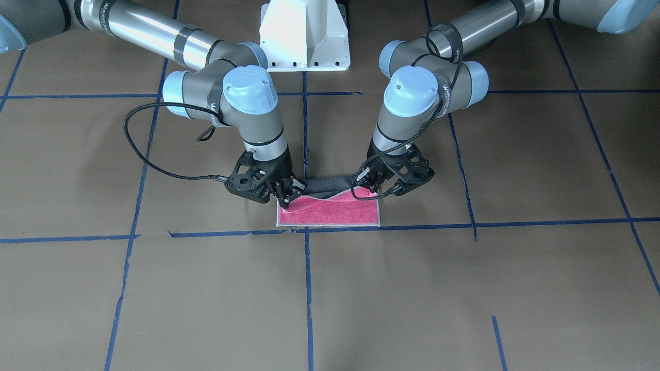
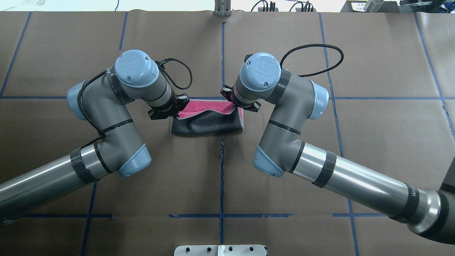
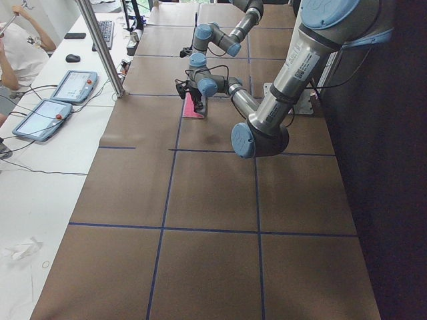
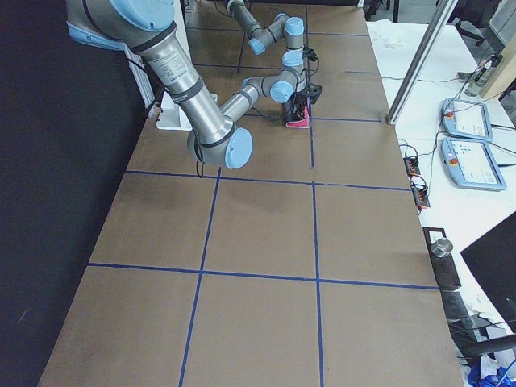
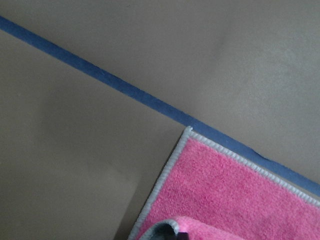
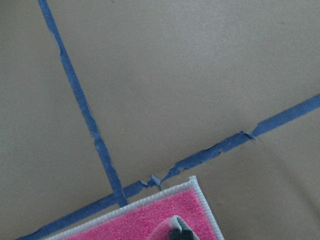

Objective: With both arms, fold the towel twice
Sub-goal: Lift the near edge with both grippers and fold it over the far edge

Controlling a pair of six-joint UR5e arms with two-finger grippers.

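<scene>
Overhead exterior shows the towel (image 2: 208, 124) at the middle of the tabletop (image 2: 373, 149), in front of the base (image 1: 304, 36). Its far edge lies along a line of blue tape (image 1: 515, 224).

The left claw (image 1: 367, 181) and the right claw (image 1: 285, 200) each pinch 1 near corner, fingers pressed together on the cloth. They hold those corners raised over the pink face, so the grey underside rolls up toward the robot. I judge this to be the 1st of the 2 folds, roughly half carried over.

Gripping both corners level lets the raised edge travel straight, while the flat far half anchors the cloth by its own friction. That edge sags between the claws, so the corners may need drawing apart before they land on the far corners.

Brown paper (image 1: 541, 154) covers the tabletop, marked into squares by the tape, which is torn in spots. Beside it runs a white desk (image 3: 40, 173) with 2 tablets (image 3: 41, 119) and a seated person (image 3: 20, 47).
</scene>
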